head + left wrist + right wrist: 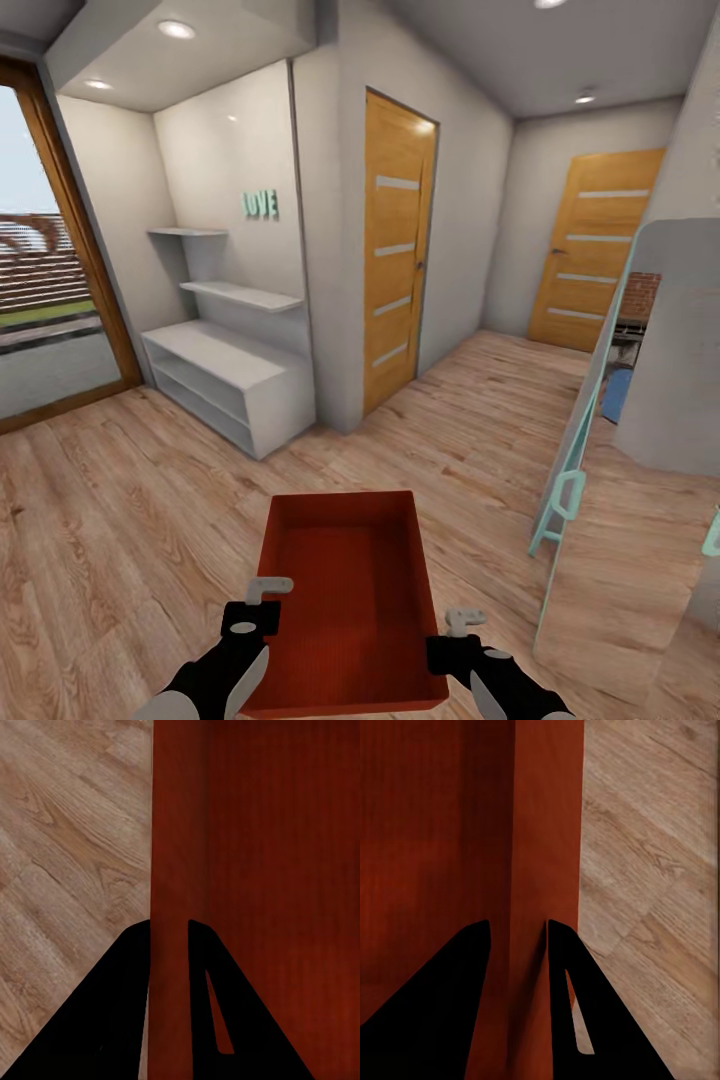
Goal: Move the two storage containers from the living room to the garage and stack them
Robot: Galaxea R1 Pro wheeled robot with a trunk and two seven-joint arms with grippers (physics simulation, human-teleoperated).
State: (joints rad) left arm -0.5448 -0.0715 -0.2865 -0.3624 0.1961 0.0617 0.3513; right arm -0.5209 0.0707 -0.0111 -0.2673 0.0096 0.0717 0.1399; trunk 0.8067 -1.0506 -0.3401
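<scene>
Ahead, the wood-plank floor point(130, 480) runs past a white shelf unit point(225, 385) toward two wooden doors, one near point(397, 250) and one far point(595, 250). One storage container point(345, 600) hangs low before the robot, carried level between both arms, probably so it stays steady in transit. Each long wall is pinched: the left end effector point(169, 945) clamps one, the right end effector point(517, 941) the opposite.

teal letters "LOVE" point(260, 204), on white alcove wall point(215, 160)
</scene>
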